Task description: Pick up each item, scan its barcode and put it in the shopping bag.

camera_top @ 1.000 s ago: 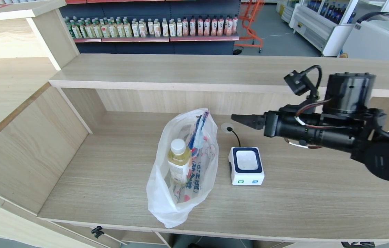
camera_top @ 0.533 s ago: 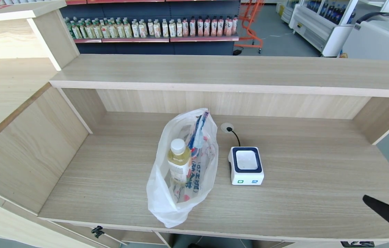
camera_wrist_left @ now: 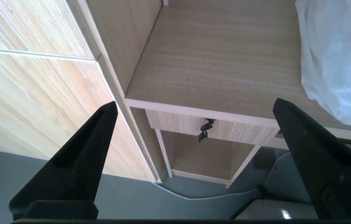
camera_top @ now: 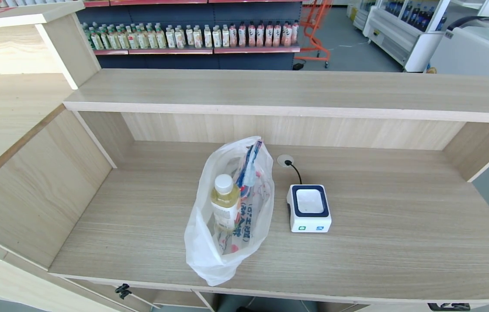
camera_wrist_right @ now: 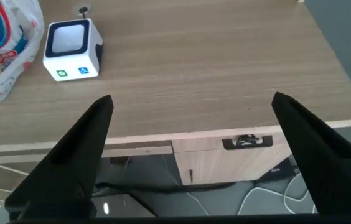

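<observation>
Shopping bag [camera_top: 203, 255] holds one bottle [camera_top: 225, 203], one packet [camera_top: 246, 227] — one scanner [camera_top: 309, 208] beside it

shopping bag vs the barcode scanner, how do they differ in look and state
The shopping bag is soft, crumpled, translucent white plastic; the barcode scanner is a rigid white box with a dark-framed top window. The shopping bag holds a bottle and a printed packet; the barcode scanner bears nothing. Both rest on the wooden counter, side by side.
</observation>
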Robot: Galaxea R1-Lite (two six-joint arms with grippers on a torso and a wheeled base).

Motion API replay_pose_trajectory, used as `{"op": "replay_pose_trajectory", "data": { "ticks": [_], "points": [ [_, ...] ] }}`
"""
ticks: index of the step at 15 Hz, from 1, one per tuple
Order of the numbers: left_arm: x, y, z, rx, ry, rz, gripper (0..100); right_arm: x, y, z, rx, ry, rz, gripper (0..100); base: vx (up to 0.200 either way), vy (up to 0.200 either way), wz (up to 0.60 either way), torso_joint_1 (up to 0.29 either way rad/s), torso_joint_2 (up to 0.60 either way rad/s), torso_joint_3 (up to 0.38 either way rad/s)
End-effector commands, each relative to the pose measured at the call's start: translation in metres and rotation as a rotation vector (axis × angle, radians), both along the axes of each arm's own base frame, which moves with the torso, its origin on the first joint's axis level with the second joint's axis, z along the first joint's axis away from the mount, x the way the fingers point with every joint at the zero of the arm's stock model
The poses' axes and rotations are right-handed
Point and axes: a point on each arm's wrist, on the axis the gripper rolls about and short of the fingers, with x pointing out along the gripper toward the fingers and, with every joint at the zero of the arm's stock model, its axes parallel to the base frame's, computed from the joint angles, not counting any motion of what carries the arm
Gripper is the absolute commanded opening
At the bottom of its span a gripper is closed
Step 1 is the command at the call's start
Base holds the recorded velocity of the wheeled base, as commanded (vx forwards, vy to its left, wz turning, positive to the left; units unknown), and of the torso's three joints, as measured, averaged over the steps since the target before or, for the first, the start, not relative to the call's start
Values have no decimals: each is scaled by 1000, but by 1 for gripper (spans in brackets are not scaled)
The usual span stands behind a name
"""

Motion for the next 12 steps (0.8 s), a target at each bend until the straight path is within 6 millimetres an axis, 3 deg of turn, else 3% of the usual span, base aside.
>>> {"op": "replay_pose_trajectory", "data": {
  "ticks": [1, 4, 12],
  "points": [
    [0, 0, 0, 0, 0, 0, 100, -3, 0, -3, -13, -36, 3, 100, 0, 0, 0, 0, 0, 0],
    [0, 0, 0, 0, 0, 0, 100, -3, 2, -3, -106, -32, 78, 100, 0, 0, 0, 0, 0, 0],
    [0, 0, 0, 0, 0, 0, 100, -3, 1, -4, -40, -21, 59, 100, 0, 0, 0, 0, 0, 0]
  ]
}}
